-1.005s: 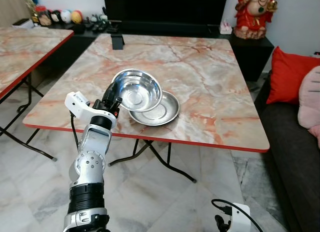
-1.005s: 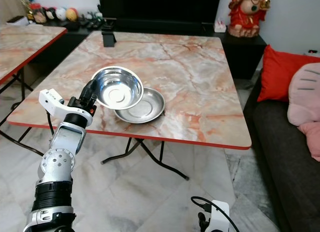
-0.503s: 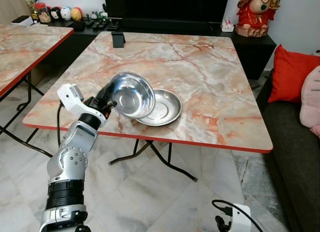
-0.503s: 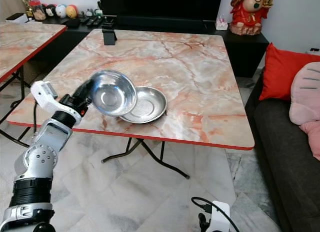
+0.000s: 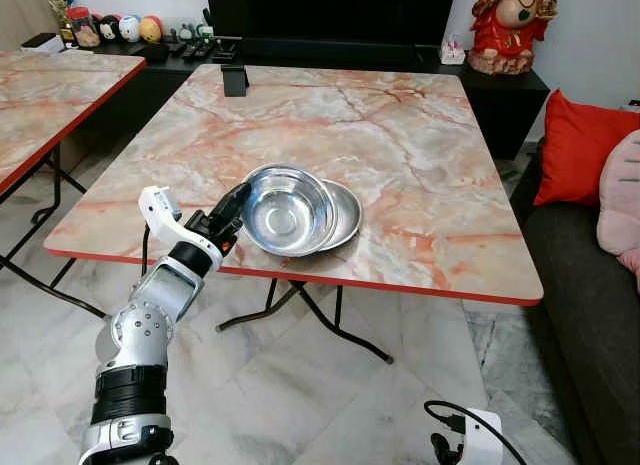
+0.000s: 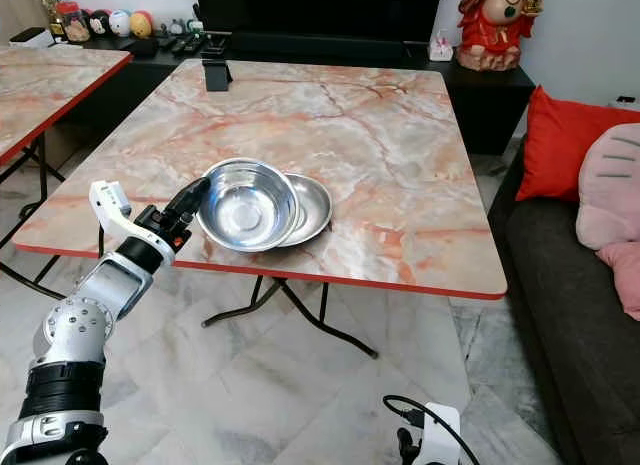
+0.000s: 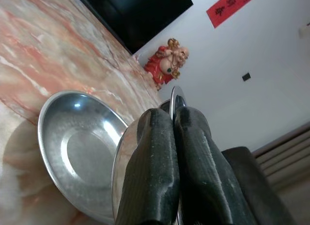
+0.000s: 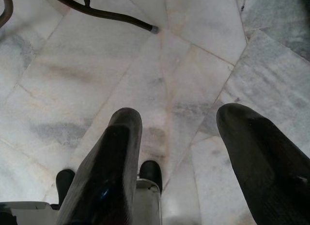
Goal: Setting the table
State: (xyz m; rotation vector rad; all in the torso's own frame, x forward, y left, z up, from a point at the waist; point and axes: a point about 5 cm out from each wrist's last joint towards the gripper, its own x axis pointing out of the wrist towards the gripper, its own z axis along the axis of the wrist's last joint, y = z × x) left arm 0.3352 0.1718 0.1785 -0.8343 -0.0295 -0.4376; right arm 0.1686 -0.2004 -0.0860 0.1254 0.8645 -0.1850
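Left gripper [image 5: 236, 201] is clamped on the near rim of the bowl [image 5: 285, 210], fingers [image 7: 167, 152] pinched tight with the steel edge sandwiched between them. That bowl sits low over the table [image 5: 400, 135], near the front edge, overlapping the left side of the plate [image 5: 345, 210] behind it; whether it rests on the marble or hangs just above it, I cannot tell. Progress looks nearly complete to me: two steel dishes bunched together at one spot and the place setting almost laid, so the bowl just needs setting on the plate and releasing. Right gripper [image 8: 193, 152] hangs idle by the floor, fingers spread wide, gripping nothing.
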